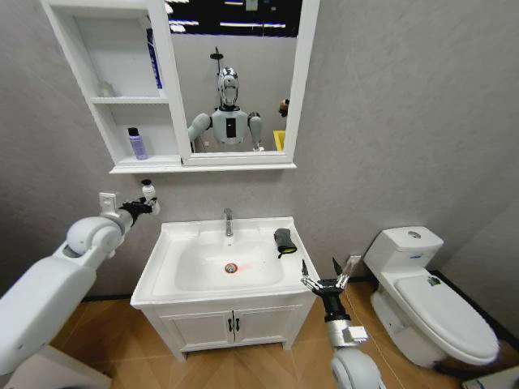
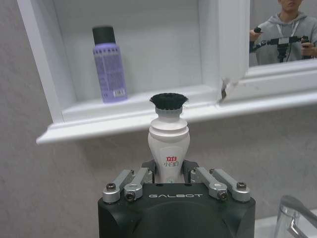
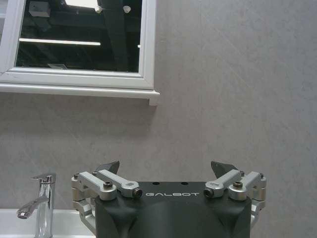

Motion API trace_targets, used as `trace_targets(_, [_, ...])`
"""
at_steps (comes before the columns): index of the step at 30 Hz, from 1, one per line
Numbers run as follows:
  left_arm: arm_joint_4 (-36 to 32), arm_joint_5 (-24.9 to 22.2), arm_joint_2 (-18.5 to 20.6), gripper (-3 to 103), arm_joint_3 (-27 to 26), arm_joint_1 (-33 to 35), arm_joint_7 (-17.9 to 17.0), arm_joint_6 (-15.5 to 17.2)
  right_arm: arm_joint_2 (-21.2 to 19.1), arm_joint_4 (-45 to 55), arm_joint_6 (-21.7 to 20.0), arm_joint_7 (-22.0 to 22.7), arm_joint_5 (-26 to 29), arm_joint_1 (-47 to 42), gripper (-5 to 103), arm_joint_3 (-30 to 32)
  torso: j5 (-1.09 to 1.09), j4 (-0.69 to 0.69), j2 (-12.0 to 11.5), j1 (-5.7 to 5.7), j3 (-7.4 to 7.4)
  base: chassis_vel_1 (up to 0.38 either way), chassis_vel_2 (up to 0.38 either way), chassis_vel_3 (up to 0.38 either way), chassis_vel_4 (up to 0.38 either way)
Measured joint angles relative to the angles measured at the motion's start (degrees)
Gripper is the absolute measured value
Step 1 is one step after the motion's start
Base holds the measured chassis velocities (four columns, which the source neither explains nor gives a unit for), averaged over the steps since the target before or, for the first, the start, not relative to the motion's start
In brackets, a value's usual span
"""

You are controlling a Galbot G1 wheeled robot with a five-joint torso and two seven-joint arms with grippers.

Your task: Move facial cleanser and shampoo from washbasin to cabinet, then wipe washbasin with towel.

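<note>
My left gripper point(image 1: 146, 203) is shut on the facial cleanser point(image 1: 148, 191), a white bottle with a black brush top point(image 2: 168, 134). It holds the bottle upright just below and in front of the cabinet's lowest shelf point(image 2: 124, 121). On that shelf point(image 1: 146, 167) stands the purple shampoo bottle point(image 1: 137, 143) with a black cap point(image 2: 109, 64). The dark towel point(image 1: 285, 241) lies on the right rim of the washbasin point(image 1: 162, 279). Off the basin's front right corner my right gripper point(image 1: 322, 271) stands open and holds nothing, its fingers pointing up point(image 3: 166, 167).
A chrome tap point(image 1: 228, 221) rises at the back of the basin. A blue tube point(image 1: 153, 57) leans in the cabinet's top shelf beside the mirror point(image 1: 235, 81). A white toilet point(image 1: 426, 300) stands to the right. A two-door cupboard point(image 1: 231, 324) sits under the basin.
</note>
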Motion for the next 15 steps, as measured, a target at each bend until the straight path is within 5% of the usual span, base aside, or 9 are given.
trace_targets(4, [3.8, -1.0, 0.2, 28, 2.9, -7.2, 1.9, 1.1, 0.0, 0.0, -0.1, 0.0, 0.0, 0.1, 100, -0.3, 0.00, 0.00, 0.0, 0.00, 0.00, 0.000, 0.000, 0.000, 0.000])
trace_targets(7, [10.4, -1.9, -2.1, 28, 9.0, -18.4, 2.8, 1.6, 0.0, 0.0, -0.1, 0.0, -0.1, -0.1, 100, -0.2, 0.00, -0.01, 0.0, 0.01, 0.01, 0.000, 0.000, 0.000, 0.000])
trace_targets(15, [20.0, 0.1, -8.3, 28, 16.0, -31.0, 3.6, 1.4, 0.1, 0.4, 0.1, 0.0, -0.1, -0.6, 100, 0.2, 0.02, -0.01, 0.0, 0.01, 0.01, 0.000, 0.000, 0.000, 0.000])
